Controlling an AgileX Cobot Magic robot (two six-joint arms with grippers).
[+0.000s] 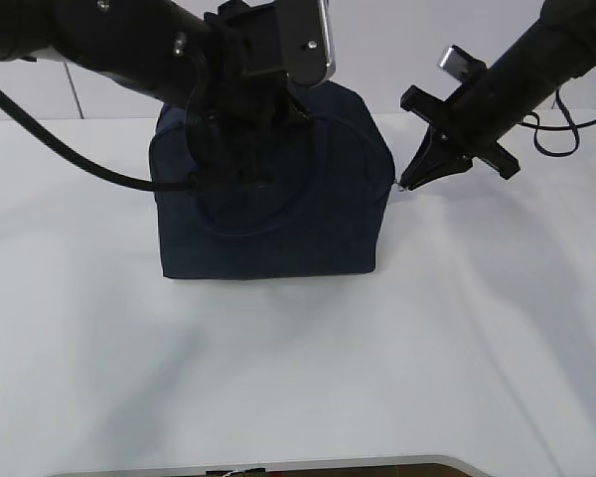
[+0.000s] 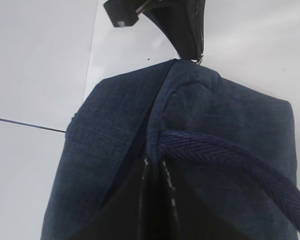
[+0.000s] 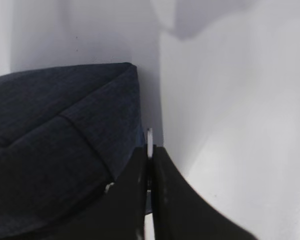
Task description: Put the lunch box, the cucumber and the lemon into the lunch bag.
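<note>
The dark navy lunch bag [image 1: 278, 234] stands upright at the middle of the white table, its top closed. My left gripper [image 1: 250, 164] comes down over the bag's top and is shut on a fold of its fabric [image 2: 155, 161] beside a loop handle [image 2: 230, 156]. My right gripper [image 1: 409, 181] is at the bag's right upper corner, shut on the silver ring pull [image 3: 149, 137] of the zipper. The left wrist view also shows that right gripper [image 2: 198, 58] at the bag's far end. The lunch box, the cucumber and the lemon are out of view.
The white table [image 1: 298, 378] stretches bare round the bag to its front edge [image 1: 278, 463]. A black cable [image 1: 55, 144] hangs from the left arm over the table's left side. More cable [image 1: 566, 139] loops behind the right arm.
</note>
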